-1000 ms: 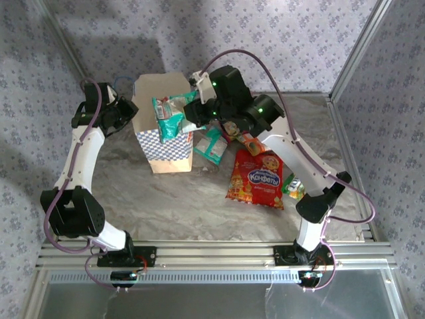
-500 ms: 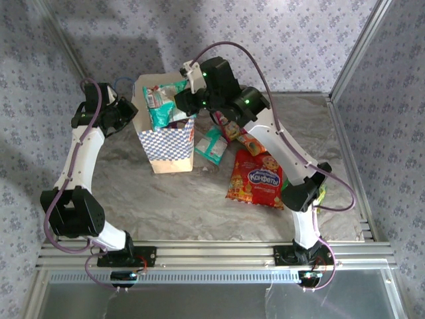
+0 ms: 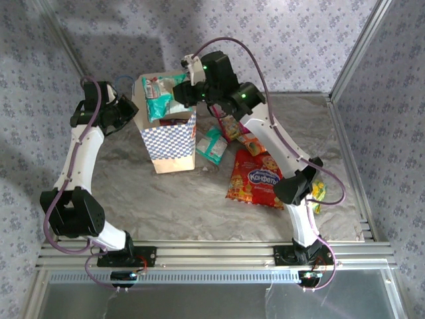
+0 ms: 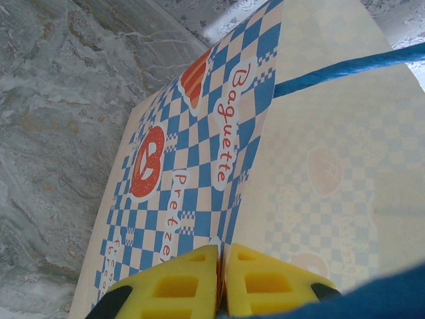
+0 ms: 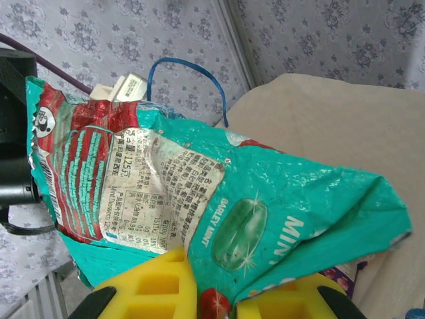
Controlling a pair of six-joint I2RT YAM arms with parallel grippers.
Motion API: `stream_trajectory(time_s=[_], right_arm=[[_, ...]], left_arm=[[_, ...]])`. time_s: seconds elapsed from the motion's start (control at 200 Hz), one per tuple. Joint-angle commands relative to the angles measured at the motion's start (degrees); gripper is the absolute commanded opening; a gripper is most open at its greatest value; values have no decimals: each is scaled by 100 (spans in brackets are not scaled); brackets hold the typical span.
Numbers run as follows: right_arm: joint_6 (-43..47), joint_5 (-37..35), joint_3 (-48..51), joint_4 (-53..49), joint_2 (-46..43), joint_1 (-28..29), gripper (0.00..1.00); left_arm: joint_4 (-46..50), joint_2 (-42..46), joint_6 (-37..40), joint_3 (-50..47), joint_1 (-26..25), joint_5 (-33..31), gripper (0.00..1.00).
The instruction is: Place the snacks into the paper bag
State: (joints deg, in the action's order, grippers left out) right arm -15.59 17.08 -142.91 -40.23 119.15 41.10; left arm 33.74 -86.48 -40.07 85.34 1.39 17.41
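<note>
Bag: tan paper bag with blue-white checks [image 3: 170, 141], upright on the grey marbled table [image 3: 192, 199], far left of centre.
Left gripper [image 4: 222, 269]: yellow pads pinched tight on the bag's left wall, by the blue cord handle [image 4: 345, 66].
Right gripper [image 5: 216, 289]: clenched on a crinkled teal foil packet [image 5: 199, 186], held over the bag's open top.
Loose snacks: large red packet [image 3: 255, 178] and teal-white packet [image 3: 211, 145] lying flat right of the bag.
</note>
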Motion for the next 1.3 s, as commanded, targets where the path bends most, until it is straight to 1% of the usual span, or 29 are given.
stream_trajectory(time_s=[0.0, 0.195, 0.49, 0.67, 0.935, 1.294], right_arm=[[-240, 339, -259, 439, 154, -65, 0], [-488, 551, -568, 552, 488, -120, 0], [-657, 569, -774, 552, 828, -162, 0], [-645, 419, -773, 379, 882, -151, 0], [-541, -67, -773, -229, 882, -78, 0], [-401, -188, -729, -583, 882, 36, 0]], left_arm=[[63, 13, 78, 152, -16, 157, 9], [107, 82, 123, 98, -19, 135, 9], [97, 140, 136, 70, -18, 114, 9], [118, 117, 140, 128, -17, 114, 9], [142, 110, 140, 157, -17, 122, 9], [148, 110, 140, 176, -18, 148, 9]])
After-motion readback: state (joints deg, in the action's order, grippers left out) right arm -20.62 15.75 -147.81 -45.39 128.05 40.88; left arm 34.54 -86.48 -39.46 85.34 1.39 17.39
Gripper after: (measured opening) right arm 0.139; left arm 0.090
